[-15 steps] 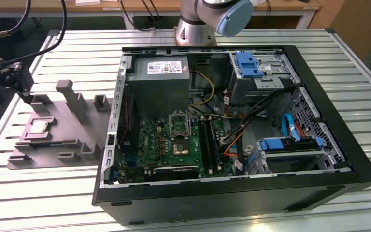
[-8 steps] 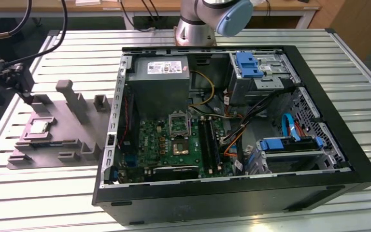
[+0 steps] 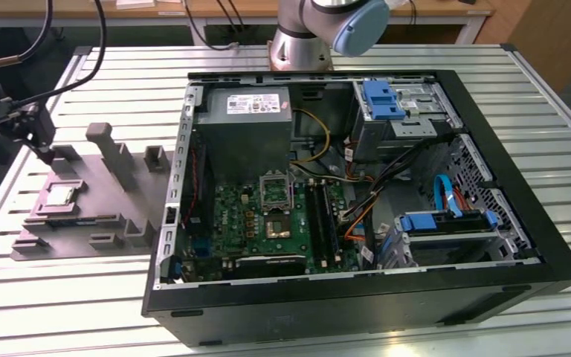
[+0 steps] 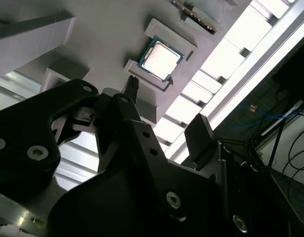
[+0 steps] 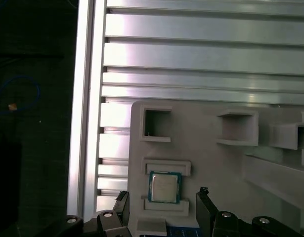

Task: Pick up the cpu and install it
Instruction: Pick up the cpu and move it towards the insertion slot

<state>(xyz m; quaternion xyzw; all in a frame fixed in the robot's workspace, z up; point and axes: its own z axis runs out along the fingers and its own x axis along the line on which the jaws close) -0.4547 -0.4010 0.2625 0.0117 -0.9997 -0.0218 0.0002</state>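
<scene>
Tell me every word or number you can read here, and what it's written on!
No text here can be read.
White label on the grey box: print too small to read.
Top of the cpu: no markings legible.
Green board: any print too small to read.

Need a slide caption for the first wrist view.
Open hand poised over the cpu seated in its grey fixture.
</scene>
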